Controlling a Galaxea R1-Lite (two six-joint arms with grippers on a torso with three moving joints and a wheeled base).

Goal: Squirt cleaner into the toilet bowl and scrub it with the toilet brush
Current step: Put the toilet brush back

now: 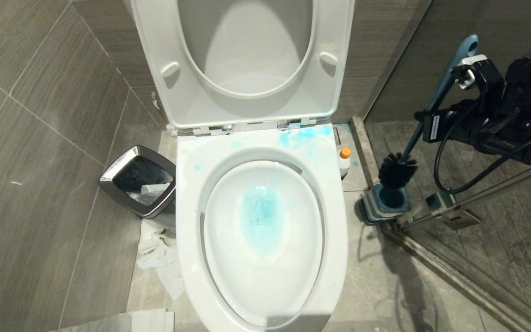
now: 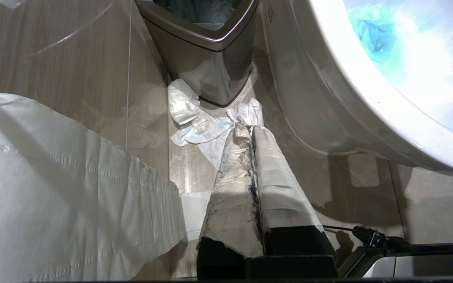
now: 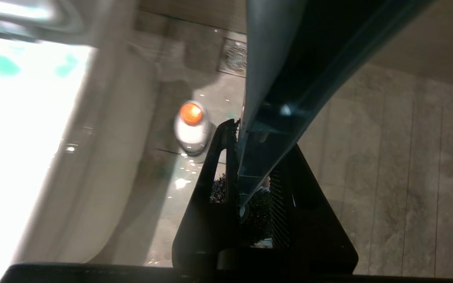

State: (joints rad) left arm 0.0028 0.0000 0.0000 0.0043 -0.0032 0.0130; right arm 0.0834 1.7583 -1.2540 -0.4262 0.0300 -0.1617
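**Item: toilet brush in right fingers, head just above its holder**

- Right gripper (image 1: 438, 99): I have its fingers closed on the slate-blue handle of the toilet brush (image 1: 424, 115), gripping the upper half, below the looped end. In the right wrist view the handle (image 3: 266, 129) runs between the two black fingers (image 3: 207, 188), which are narrowed onto it with no gap that I can see.
- Brush head: black bristles hang below the fingers, directly over the square grey-blue holder (image 1: 385, 205). I cannot tell whether the bristles have yet entered the holder's mouth.
- Cleaner (image 1: 345, 161): the small white bottle with orange cap stands on the floor between the fingers and the toilet bowl (image 1: 191, 193), just beside the bowl's outer wall.
- Toilet bowl: well off to the side of the right fingers, seat and lid raised; blue liquid pooled in the water and smeared on the rim near the hinge. I judge the squirting done and scrubbing done too.
- Left gripper (image 2: 250, 131): parked low beside the bowl, fingers pressed together on nothing, crumpled paper (image 2: 195, 122) and the waste bin (image 2: 207, 51) beyond the tips.

Risks, as I judge them:
- The long handle could pivot in the grip, since the fingers hold it far from the head.
- Bristles may snag the holder and drag or tip it.
- A stray swing toward the bowl could knock the cleaner over.
- A wet head may drip on the floor.
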